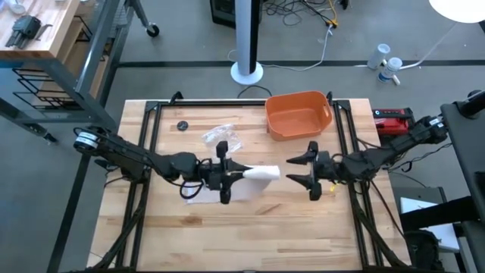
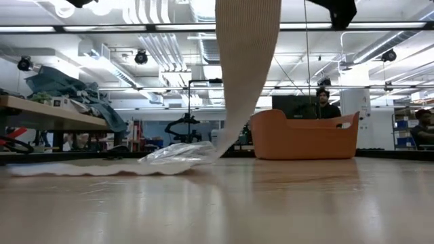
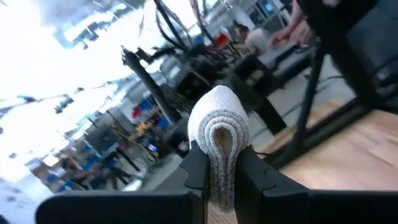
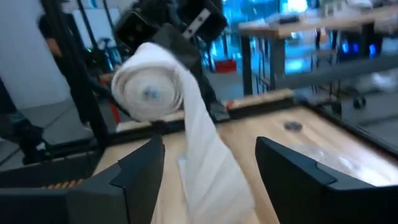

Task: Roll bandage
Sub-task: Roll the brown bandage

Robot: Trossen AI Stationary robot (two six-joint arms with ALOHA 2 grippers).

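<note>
The left gripper (image 1: 236,174) is pressed together on the rolled end of the bandage (image 1: 261,174) — its own wrist view shows the two dark fingers (image 3: 194,169) squeezing the coil flat from either side, the spiral of the roll (image 3: 219,134) bulging out past the tips. That roll is held up off the table near its middle, and its long axis runs roughly along the line between the two arms, so the round end face (image 4: 148,90) looks straight at the right gripper (image 1: 309,171). From the roll a loose off-white tail (image 2: 247,68) hangs down to the tabletop, where it trails off flat beside a crumpled clear wrapper (image 2: 178,153). The right gripper stands spread wide — its fingers (image 4: 140,167) frame the roll in the right wrist view without touching it, and in the high view a clear gap of bare table (image 1: 197,235) separates it from the bandage's free end. So the roll lies straight ahead of the open right jaws, end-on and near; the right arm is the free one to come in on that end, while the orange tub (image 1: 297,114) sits behind, well apart from both grippers
</note>
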